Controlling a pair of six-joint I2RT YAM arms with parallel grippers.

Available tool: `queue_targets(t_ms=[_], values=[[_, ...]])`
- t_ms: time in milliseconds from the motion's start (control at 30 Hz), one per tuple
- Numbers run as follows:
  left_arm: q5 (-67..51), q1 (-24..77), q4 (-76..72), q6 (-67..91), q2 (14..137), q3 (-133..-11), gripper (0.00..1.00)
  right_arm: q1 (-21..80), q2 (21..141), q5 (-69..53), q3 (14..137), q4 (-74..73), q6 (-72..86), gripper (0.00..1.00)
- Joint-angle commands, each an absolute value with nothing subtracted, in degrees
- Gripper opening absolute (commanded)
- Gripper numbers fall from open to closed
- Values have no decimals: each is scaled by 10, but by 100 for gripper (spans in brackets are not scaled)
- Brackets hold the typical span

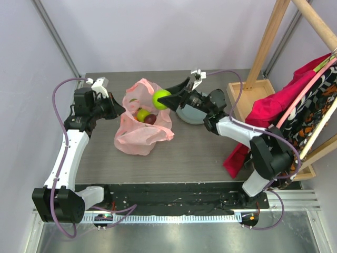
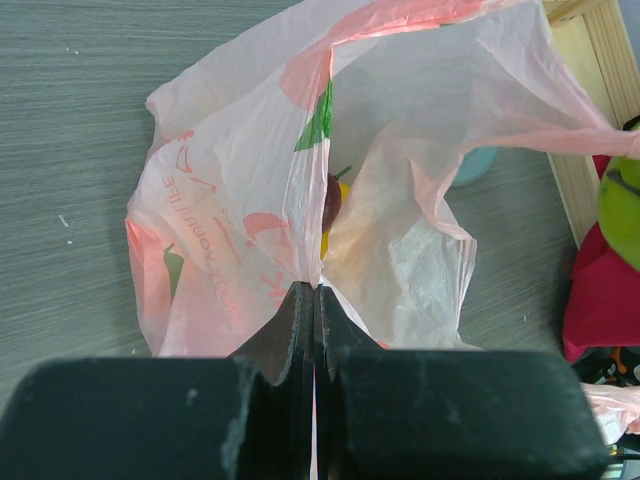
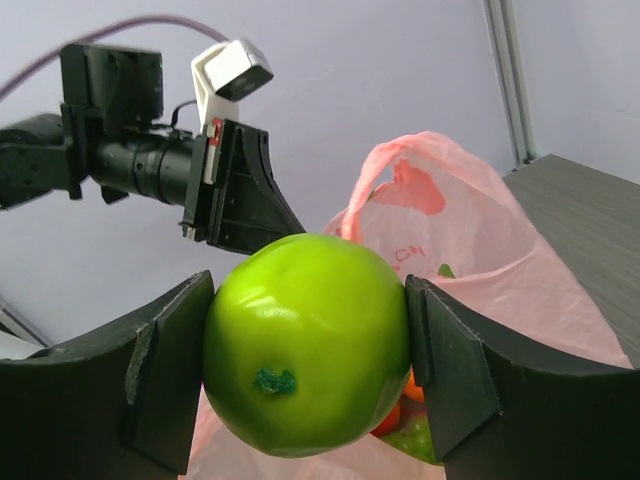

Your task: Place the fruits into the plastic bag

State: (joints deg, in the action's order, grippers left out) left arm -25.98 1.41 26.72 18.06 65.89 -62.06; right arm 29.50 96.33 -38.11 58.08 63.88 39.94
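A green apple (image 3: 305, 357) was found clamped between the two pads of the right gripper (image 1: 167, 99), one pad on each flank, with its stem dimple turned toward the wrist camera. It was held clear of the table (image 1: 210, 153), at the edge of the mouth of the plastic bag (image 1: 141, 136), on the side nearest the right fingers.

The bag was observed standing open on the table between the two grippers. The fingers of the left gripper (image 2: 315, 292) were seen pressed fully together, with a fold of the bag's rim pinched between their tips. Just beyond those tips, inside the bag, a dark plum (image 1: 150, 119) and a yellow-green fruit (image 1: 142, 114) were noted lying side by side. Orange and green fruit surfaces were glimpsed below the right pads, but they could not be identified further.

A grey plate (image 1: 190, 113) was recorded behind the right fingers, partly covered by the wrist. A red cloth (image 1: 268, 113) was seen draped on a wooden rack (image 1: 263, 52), well apart from both sets of fingers.
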Motion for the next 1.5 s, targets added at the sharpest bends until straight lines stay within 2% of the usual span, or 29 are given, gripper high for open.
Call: queue_targets(t_ms=[0, 233, 367, 633, 1133, 1333, 1433, 1467], values=[[-265, 12, 257, 182, 656, -628, 0, 345, 886, -323, 598, 417, 188, 14], [-266, 12, 257, 182, 656, -627, 0, 402, 882, -159, 664, 209, 15, 14], [-267, 12, 256, 183, 657, -628, 0, 438, 910, -38, 707, 95, -23, 14], [-268, 11, 256, 184, 658, -628, 0, 460, 968, 81, 775, 27, -24, 13], [-272, 12, 257, 185, 661, -628, 0, 481, 1077, 51, 848, 4, 25, 15], [-272, 12, 256, 185, 660, -628, 0, 482, 1113, 61, 863, 4, 30, 22], [-272, 12, 257, 185, 661, -628, 0, 481, 1124, 67, 867, -12, 32, 31], [-273, 12, 256, 185, 660, -628, 0, 482, 1126, 67, 867, -13, 32, 40]])
